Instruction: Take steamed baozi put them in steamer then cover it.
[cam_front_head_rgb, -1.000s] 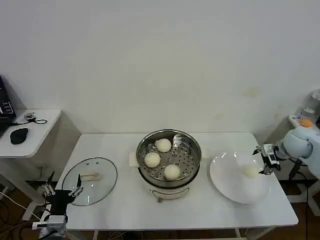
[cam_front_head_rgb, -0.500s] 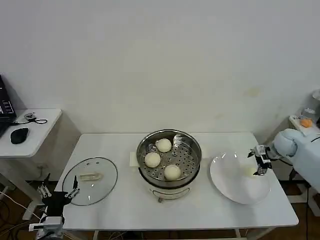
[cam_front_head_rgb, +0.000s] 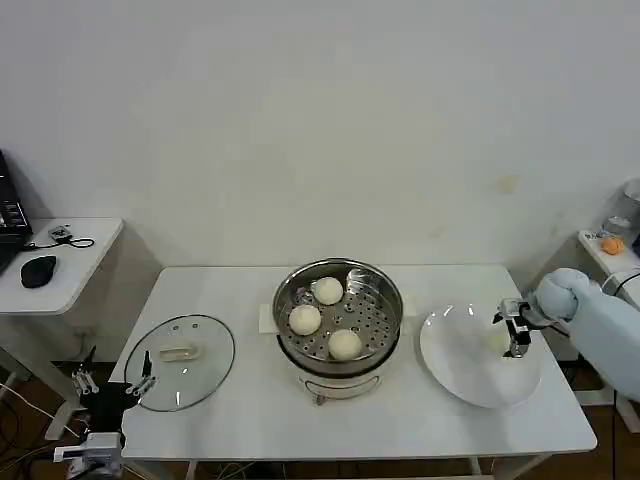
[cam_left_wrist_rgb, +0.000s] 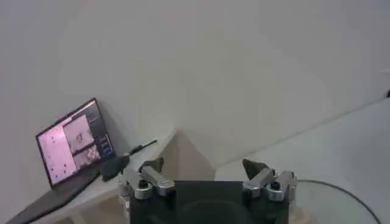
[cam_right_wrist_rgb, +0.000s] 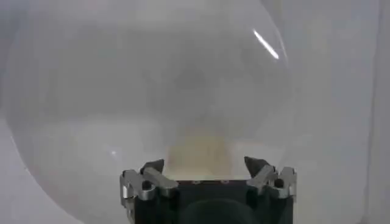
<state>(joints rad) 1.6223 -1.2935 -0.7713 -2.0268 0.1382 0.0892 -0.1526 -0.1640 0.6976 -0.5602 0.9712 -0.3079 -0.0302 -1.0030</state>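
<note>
Hovering my right gripper (cam_front_head_rgb: 514, 330) with its jaws spread over the last bun (cam_right_wrist_rgb: 198, 155) on the plate (cam_front_head_rgb: 455, 365).

From the left: my left gripper (cam_front_head_rgb: 108, 385) hangs off the surface's (cam_front_head_rgb: 250, 420) near left corner, jaws open and empty, just beside the glass lid (cam_front_head_rgb: 181, 362) lying flat there. In the middle stands the steamer (cam_front_head_rgb: 338, 312), uncovered, with three buns (cam_front_head_rgb: 305, 319) on its holed floor: one toward the wall, one at its left, one nearest me. To the right sits the white plate, and over its far right part my right gripper points down, jaws wide and holding nothing. In the right wrist view the pale bun lies just ahead of the two fingertips (cam_right_wrist_rgb: 153, 166), between them, not touched as far as I can tell.
</note>
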